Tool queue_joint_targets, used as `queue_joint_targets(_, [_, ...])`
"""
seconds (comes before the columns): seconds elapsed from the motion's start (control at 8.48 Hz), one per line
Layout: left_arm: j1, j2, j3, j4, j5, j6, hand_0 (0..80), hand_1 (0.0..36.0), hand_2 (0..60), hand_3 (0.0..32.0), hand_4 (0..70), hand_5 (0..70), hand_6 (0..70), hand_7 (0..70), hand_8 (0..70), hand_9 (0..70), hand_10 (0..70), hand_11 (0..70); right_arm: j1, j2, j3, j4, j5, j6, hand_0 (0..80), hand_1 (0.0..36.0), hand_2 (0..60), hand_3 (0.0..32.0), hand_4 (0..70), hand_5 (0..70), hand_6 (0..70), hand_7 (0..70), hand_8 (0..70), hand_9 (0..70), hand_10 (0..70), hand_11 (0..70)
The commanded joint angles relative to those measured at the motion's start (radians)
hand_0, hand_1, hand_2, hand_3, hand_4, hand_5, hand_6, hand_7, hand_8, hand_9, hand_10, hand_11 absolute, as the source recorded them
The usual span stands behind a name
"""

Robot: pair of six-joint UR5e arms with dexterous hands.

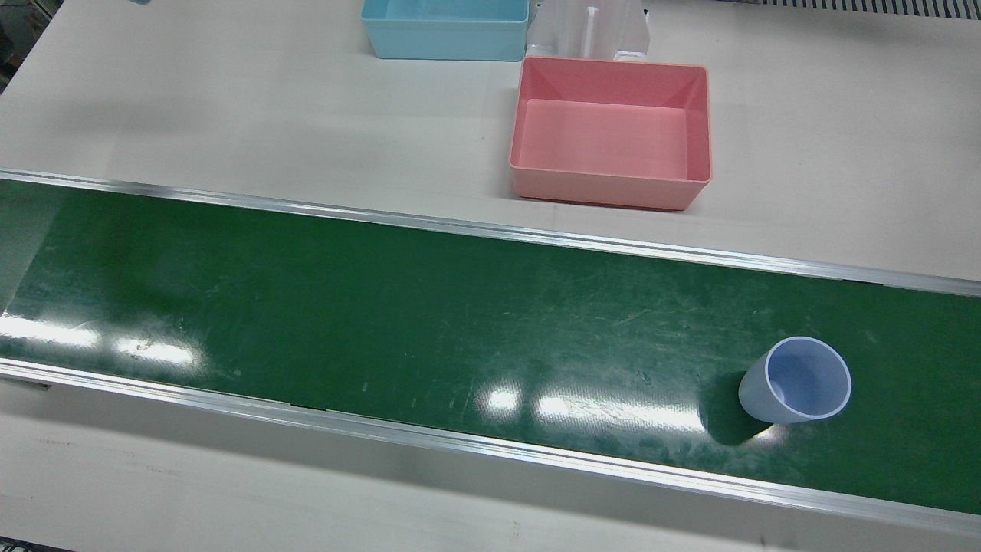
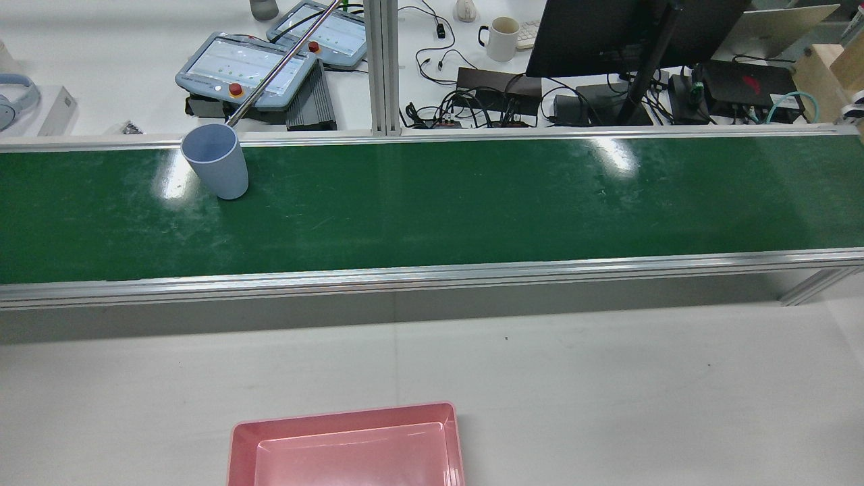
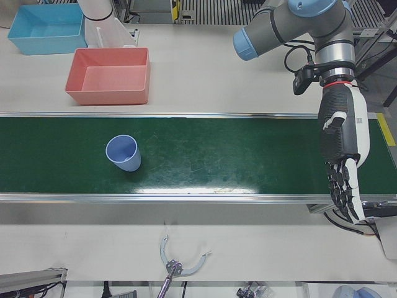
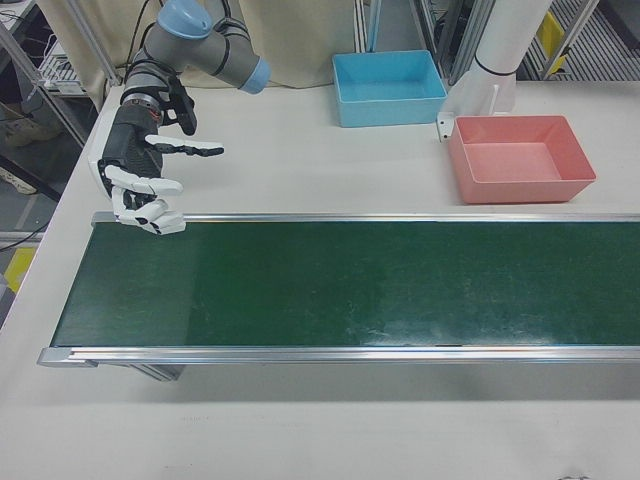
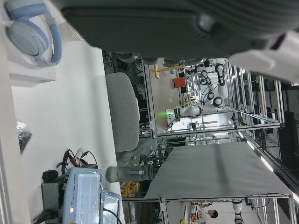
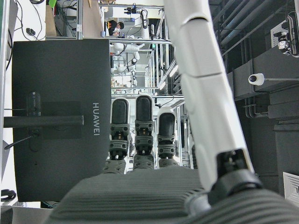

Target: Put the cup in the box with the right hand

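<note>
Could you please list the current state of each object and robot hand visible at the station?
Pale blue plastic cup: upright on the green conveyor belt, mouth open, empty, untouched.
Pink rectangular plastic box: open-topped, empty, on the white table.
Light blue rectangular plastic box: open-topped, empty.
Left robot hand: open, holding nothing.
Right robot hand: open, fingers spread, holding nothing, at the belt's end.

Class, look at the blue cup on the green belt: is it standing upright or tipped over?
Upright. The cup stands on its base on the belt, its open rim facing up in the front, rear and left-front views.
</note>
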Motion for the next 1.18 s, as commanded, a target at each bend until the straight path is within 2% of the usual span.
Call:
queue_joint_targets(0.0, [0.0, 0.0, 0.0, 0.0, -0.001, 0.0, 0.0, 0.0, 0.0, 0.0, 0.0, 0.0, 0.0, 0.0, 0.0, 0.0, 0.0, 0.0, 0.0, -0.002, 0.001, 0.0, 0.0, 0.0, 80.0, 23.3, 0.0, 0.0, 28.0, 13.3, 16.4, 59.0, 30.3, 39.2, 24.0, 36.7])
queue_joint_targets(0.47, [0.0, 0.0, 0.002, -0.002, -0.001, 0.0, 0.0, 0.0, 0.0, 0.0, 0.0, 0.0, 0.0, 0.0, 0.0, 0.0, 0.0, 0.0, 0.0, -0.002, 0.001, 0.002, 0.0, 0.0, 80.0, 23.2, 0.0, 0.0, 26.8, 13.3, 15.9, 57.2, 29.9, 38.5, 23.6, 36.1])
queue_joint_targets(1.06, [0.0, 0.0, 0.0, 0.0, -0.001, 0.0, 0.0, 0.0, 0.0, 0.0, 0.0, 0.0, 0.0, 0.0, 0.0, 0.0, 0.0, 0.0, 0.001, -0.003, 0.001, 0.002, 0.0, 0.0, 80.0, 23.6, 0.0, 0.0, 27.8, 13.4, 16.3, 58.9, 30.5, 39.4, 24.1, 37.0])
